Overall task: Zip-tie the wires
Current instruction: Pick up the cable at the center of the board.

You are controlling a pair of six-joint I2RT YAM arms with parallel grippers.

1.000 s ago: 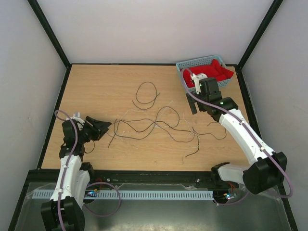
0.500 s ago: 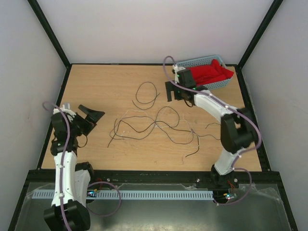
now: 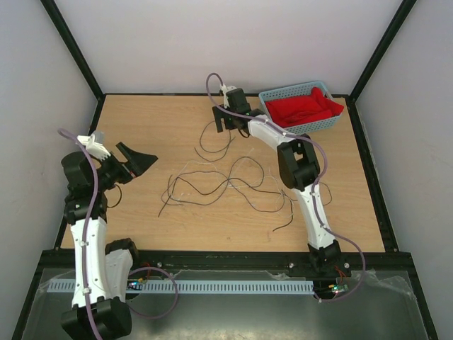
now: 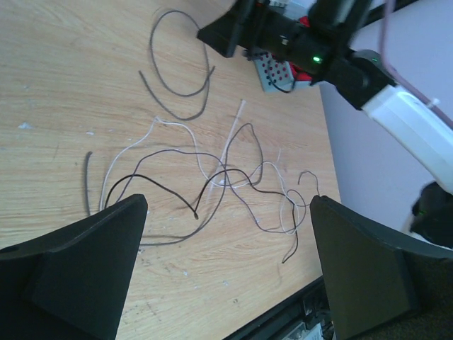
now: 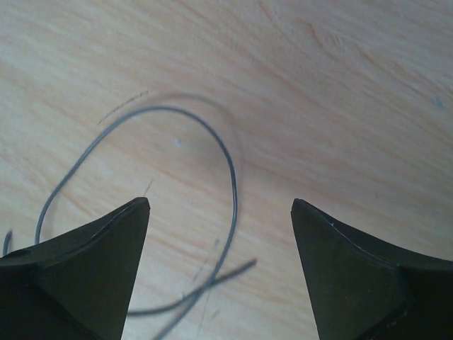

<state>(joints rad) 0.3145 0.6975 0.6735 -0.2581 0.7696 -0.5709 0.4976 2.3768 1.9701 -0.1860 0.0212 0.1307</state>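
Dark wire loop lies straight under right tool, spread wide, empty; left tool, wide open too, hangs well left of wires.

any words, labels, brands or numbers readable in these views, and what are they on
None: no word, label, brand, number or sign can be read in any view.
The table, the blue basket and the red cloth show no print.
The right arm shows only a green light, no text.
The small electronics at the arm bases are too small to read.
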